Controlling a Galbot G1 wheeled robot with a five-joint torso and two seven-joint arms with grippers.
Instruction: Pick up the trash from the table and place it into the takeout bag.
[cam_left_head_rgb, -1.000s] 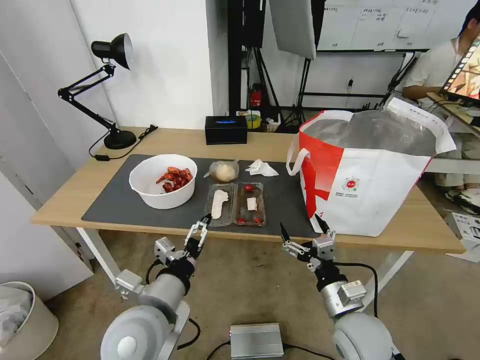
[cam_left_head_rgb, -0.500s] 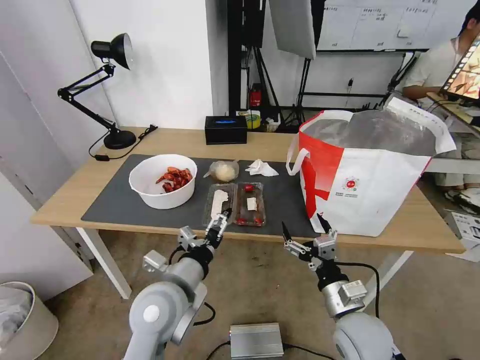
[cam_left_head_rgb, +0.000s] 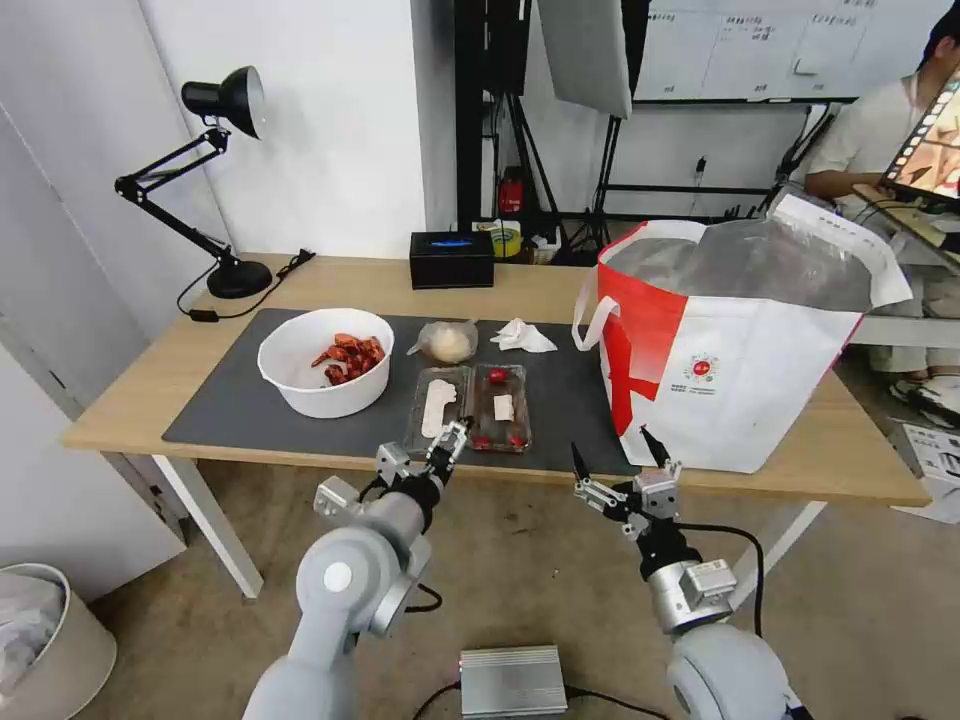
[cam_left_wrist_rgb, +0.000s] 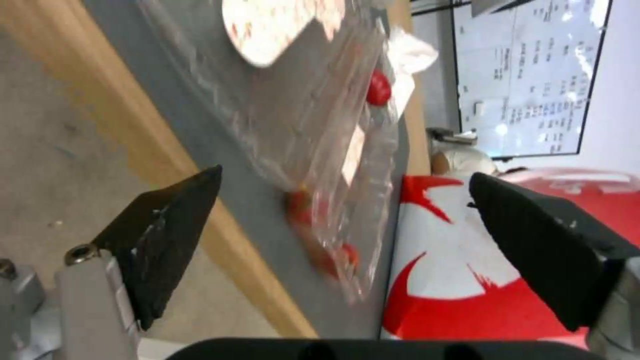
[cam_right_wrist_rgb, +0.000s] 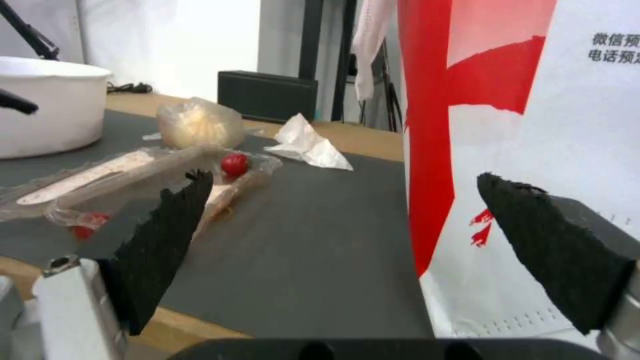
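Trash-wise, the clear hinged tray (cam_left_head_rgb: 468, 408) sits on the mat's near edge, left gripper (cam_left_head_rgb: 449, 440) spread wide right at it. Right gripper (cam_left_head_rgb: 618, 452) hangs released near the takeout bag (cam_left_head_rgb: 730, 340).

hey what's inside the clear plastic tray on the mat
In the clear hinged plastic tray, one half holds a pale flat strip; the other holds small red round pieces and a white scrap. The open left gripper overlaps its near edge.
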